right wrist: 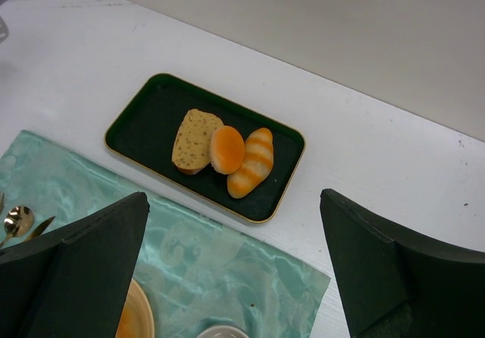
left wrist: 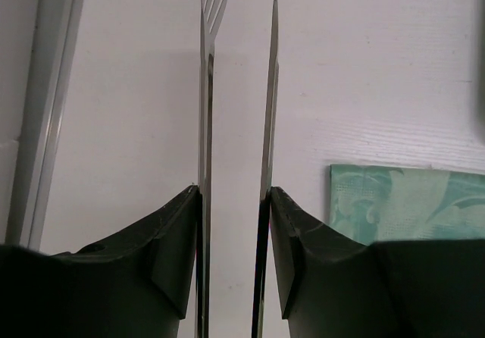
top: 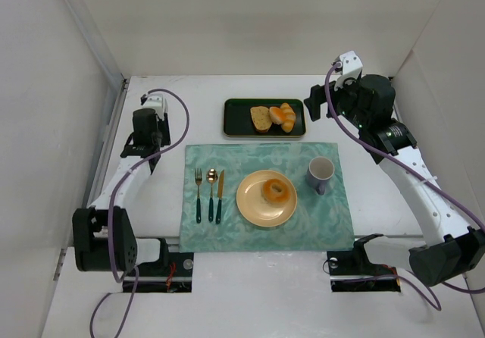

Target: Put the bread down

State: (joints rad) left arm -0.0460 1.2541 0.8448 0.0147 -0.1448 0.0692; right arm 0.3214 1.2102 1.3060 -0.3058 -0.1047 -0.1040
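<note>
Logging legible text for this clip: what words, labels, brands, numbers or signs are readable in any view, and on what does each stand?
None: no text can be read in any view.
Plain, without print: the bread, yellow plate, mug, dark tray, placemat, cutlery, metal tongs.
Too small to tell: any marking on the arm mounts.
</note>
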